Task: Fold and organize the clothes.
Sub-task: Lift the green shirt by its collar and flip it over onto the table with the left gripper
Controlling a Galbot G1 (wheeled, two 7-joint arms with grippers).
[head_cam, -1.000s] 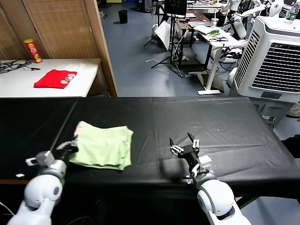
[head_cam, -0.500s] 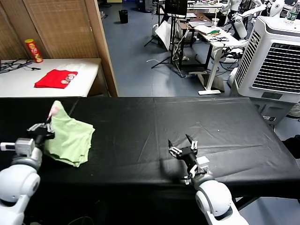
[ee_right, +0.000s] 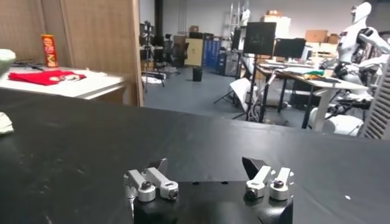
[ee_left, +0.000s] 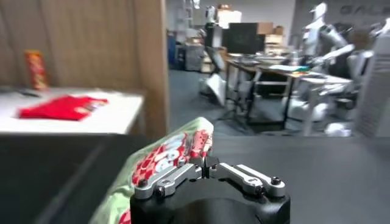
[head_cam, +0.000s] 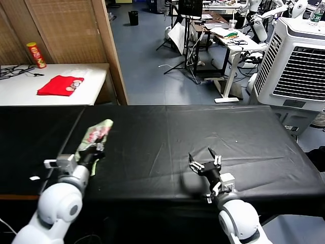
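Observation:
The clothes are one pale green T-shirt (head_cam: 95,136), bunched into a narrow strip with its red-pink dotted patch facing up. It hangs over the left part of the black table (head_cam: 167,132). My left gripper (head_cam: 94,150) is shut on the shirt's near edge. In the left wrist view the dotted fabric (ee_left: 173,151) rises just past the closed left gripper (ee_left: 206,163). My right gripper (head_cam: 205,162) hovers low over the table's front middle, open and empty, well away from the shirt. The right wrist view shows the right gripper (ee_right: 207,167) with spread fingers over bare black cloth.
A white side table (head_cam: 94,76) at the back left holds a small red folded cloth (head_cam: 60,85) and a red can (head_cam: 35,54). A wooden partition (head_cam: 104,46) stands behind it. A large white air cooler (head_cam: 297,66) stands at the right.
The left gripper lifted the shirt off the table, swung it far left, then back toward the middle. The shirt is now bunched narrower, dots showing. The right gripper shifted slightly right.

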